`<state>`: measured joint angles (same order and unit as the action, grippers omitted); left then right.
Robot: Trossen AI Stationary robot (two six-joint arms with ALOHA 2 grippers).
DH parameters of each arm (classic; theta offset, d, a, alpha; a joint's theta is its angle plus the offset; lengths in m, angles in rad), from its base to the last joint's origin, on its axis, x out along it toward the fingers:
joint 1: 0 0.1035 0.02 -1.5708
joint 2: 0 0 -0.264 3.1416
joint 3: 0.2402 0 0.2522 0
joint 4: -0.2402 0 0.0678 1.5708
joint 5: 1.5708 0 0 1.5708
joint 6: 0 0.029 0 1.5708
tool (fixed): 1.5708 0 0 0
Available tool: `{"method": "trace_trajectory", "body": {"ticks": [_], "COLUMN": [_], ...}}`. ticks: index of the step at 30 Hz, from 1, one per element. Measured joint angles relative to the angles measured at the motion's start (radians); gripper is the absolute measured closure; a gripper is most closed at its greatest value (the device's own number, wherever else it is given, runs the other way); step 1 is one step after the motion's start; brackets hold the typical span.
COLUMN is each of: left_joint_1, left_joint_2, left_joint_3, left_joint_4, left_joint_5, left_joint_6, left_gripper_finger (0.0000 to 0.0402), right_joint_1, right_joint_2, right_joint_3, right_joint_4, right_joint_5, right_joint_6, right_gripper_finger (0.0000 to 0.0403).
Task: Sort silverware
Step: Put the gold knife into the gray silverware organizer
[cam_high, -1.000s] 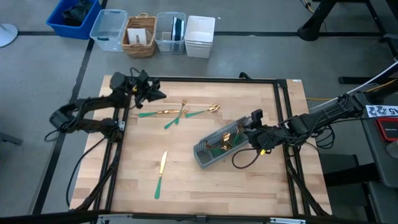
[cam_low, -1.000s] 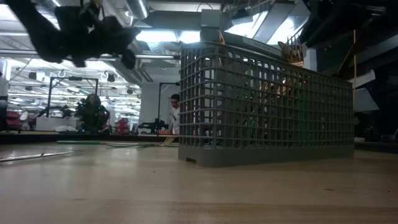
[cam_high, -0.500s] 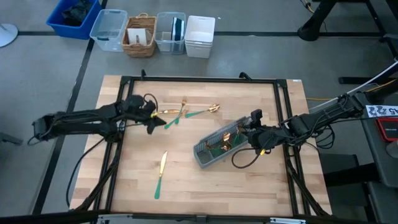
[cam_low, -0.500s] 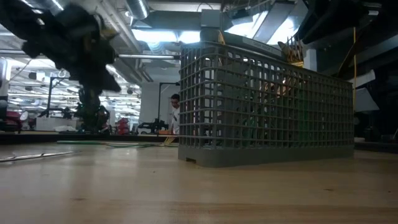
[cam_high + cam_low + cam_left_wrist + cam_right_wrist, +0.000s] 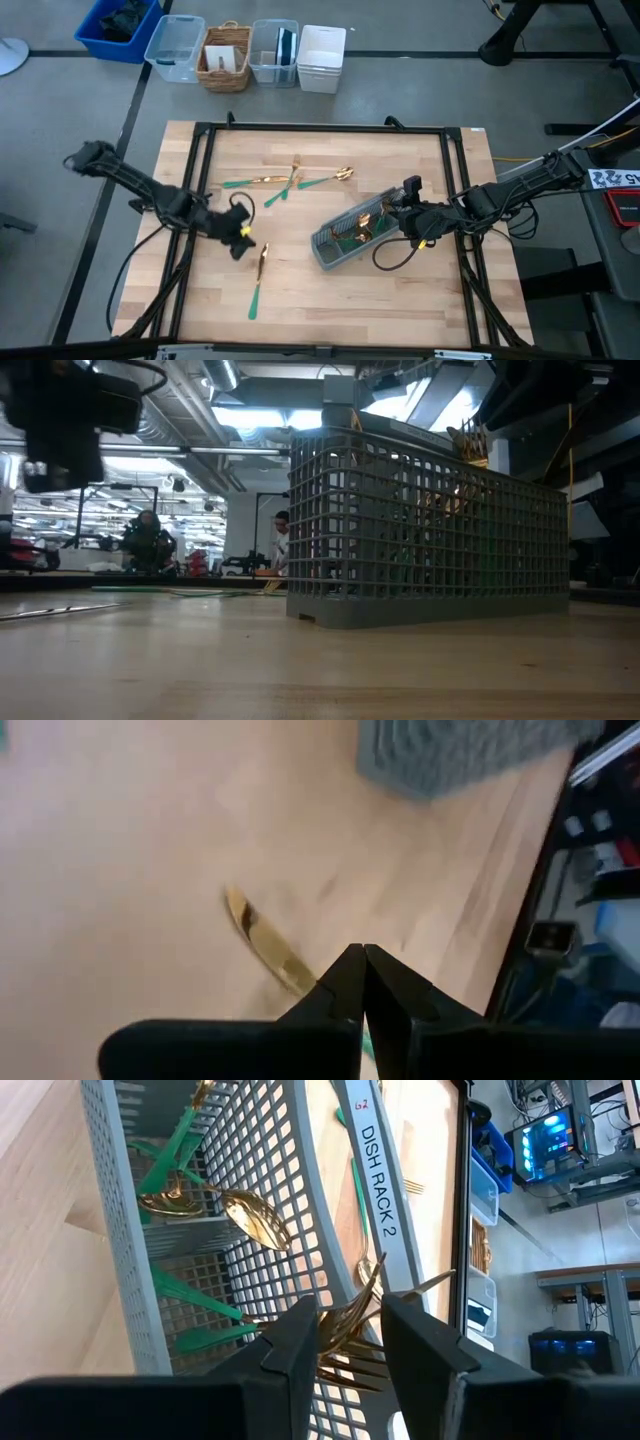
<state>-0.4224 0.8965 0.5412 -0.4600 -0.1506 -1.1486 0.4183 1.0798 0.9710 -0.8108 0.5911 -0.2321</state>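
Observation:
A knife [image 5: 258,280] with a gold blade and a teal handle lies flat on the wood near the table's middle-left. Four more gold-and-teal pieces [image 5: 290,181] lie farther back. My left gripper [image 5: 240,243] is shut and hovers just left of the knife's blade [image 5: 262,938]; the low view shows it [image 5: 60,415] well above the table. The grey caddy [image 5: 350,235] stands slantwise right of centre with several pieces inside [image 5: 245,1220]. My right gripper [image 5: 400,211] sits at the caddy's right end. My right gripper comes down slanting from the table's right onto the caddy's right end [image 5: 330,1295], beside the labelled rim [image 5: 375,1170]. Its fingers [image 5: 295,1342] stand a narrow gap apart with grid and gold fork heads [image 5: 350,1320] between. The caddy stands on the table.
A black frame [image 5: 455,200] borders the wooden table. Bins and a basket [image 5: 225,55] stand on the floor past the far edge. Bare wood lies near the front edge [image 5: 380,310]. In the low view, people [image 5: 282,545] show in the room beyond.
My left arm has swung from the far-left corner beside the four far pieces toward the near edge, and its gripper now hangs beside the knife's blade. The silverware, the caddy and my right gripper have stayed where they were.

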Motion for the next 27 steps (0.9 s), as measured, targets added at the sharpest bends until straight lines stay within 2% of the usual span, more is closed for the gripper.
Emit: {"method": "trace_trajectory", "body": {"ticks": [6,10,13,16,22,27], "left_joint_1": [-0.172,-0.215,-0.222,-0.231,-0.238,-0.237], "left_joint_2": [0.274,0.452,0.537,0.588,0.641,0.644], "left_joint_3": [0.119,0.21,0.253,0.263,0.263,0.263], "left_joint_4": [-0.01,-0.024,-0.016,0.047,0.144,0.139], "left_joint_5": [0.005,0.128,0.224,0.258,0.26,0.259], "left_joint_6": [-0.239,-0.392,-0.474,-0.514,-0.44,-0.469], "left_gripper_finger": [0.0401,0.0401,0.0401,0.0401,0.0397,0.0356], "right_joint_1": [0.0,0.0,0.0,0.0,0.0,0.0], "right_joint_2": [0.0,0.0,0.0,0.0,0.0,0.0], "right_joint_3": [0.0,0.0,0.0,0.0,0.0,0.0], "right_joint_4": [0.002,0.002,0.002,0.002,0.002,0.002], "right_joint_5": [0.0,0.0,0.0,0.0,0.0,-0.023], "right_joint_6": [0.0,0.0,0.0,-0.001,-0.001,0.0], "right_gripper_finger": [0.0288,0.0288,0.0288,0.0288,0.0288,0.0288]}}
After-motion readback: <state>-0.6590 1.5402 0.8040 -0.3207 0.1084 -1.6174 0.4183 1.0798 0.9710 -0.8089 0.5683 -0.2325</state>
